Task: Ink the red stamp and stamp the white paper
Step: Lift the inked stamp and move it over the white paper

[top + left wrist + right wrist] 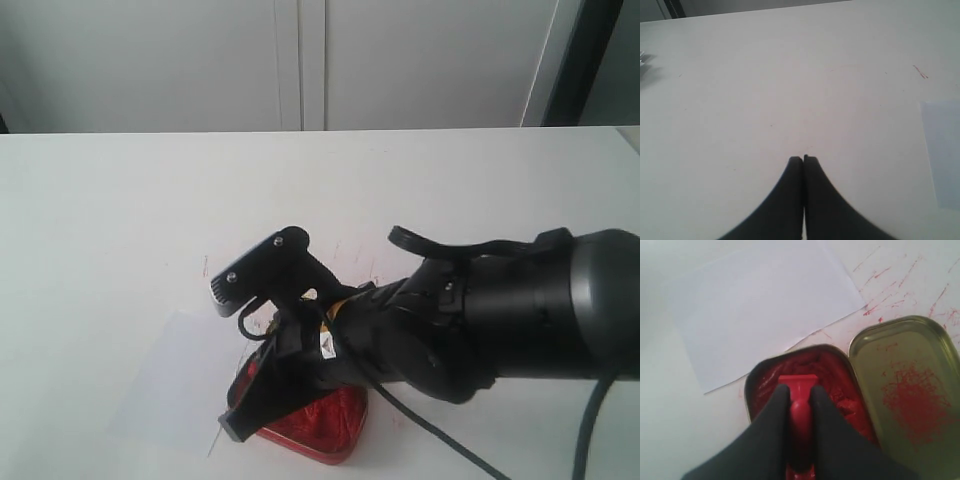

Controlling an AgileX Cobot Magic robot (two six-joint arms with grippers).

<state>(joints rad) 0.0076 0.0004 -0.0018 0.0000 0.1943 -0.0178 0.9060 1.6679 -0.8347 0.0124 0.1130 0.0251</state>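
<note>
The right arm's (520, 320) black bulk hides most of the ink tin (325, 425) in the exterior view. The wrist view shows the right gripper (799, 391) clamped on the red stamp (798, 381), a smooth plastic block over the lumpy paste (840, 390), its rear end lost between the fingers (770, 420). The thin white paper (765, 305) lies flat just beside the tin, near the smudged gold lid (905, 390), and the left gripper (803, 159) hangs pinched together over the white table (790, 75).
</note>
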